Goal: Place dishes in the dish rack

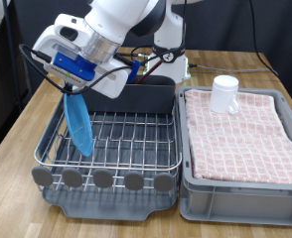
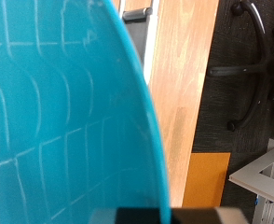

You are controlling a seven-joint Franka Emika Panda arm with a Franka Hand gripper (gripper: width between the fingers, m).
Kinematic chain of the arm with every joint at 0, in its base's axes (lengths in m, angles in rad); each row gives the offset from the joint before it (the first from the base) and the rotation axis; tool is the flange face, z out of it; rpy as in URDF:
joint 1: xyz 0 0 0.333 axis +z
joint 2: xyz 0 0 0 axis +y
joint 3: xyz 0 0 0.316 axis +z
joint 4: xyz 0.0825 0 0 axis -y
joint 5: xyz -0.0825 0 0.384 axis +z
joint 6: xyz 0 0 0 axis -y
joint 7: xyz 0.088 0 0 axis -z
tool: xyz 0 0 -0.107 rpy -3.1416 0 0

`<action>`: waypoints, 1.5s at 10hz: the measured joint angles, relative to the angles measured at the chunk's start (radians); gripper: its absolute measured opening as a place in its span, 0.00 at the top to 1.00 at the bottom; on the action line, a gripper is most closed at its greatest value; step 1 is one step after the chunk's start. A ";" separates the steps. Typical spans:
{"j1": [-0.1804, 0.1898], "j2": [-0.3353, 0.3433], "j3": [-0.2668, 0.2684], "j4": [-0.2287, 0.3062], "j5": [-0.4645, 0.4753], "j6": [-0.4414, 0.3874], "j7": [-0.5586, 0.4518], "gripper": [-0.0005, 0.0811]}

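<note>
Claw grips plate on edge | hung upright over dish rack, to fit wires | cup on cloth

1 plate, 1 cup, 1 rack, 1 bin, 1 cloth.

White rounded arm segments, blue-fronted wrist block (black cables trailing).

I see a light wood surface w/ dark floor beyond its edges; behind it a dark wall, black cables draped across.
</note>
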State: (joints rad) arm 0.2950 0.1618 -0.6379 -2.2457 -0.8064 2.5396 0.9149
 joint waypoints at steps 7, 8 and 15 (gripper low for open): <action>0.000 0.001 0.000 -0.014 0.136 0.042 -0.068 0.71; -0.001 0.000 0.002 -0.014 0.181 0.054 -0.112 0.51; -0.001 -0.108 0.013 0.015 0.453 -0.046 -0.381 0.02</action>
State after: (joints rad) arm 0.2943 0.0538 -0.6254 -2.2303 -0.3538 2.4939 0.5342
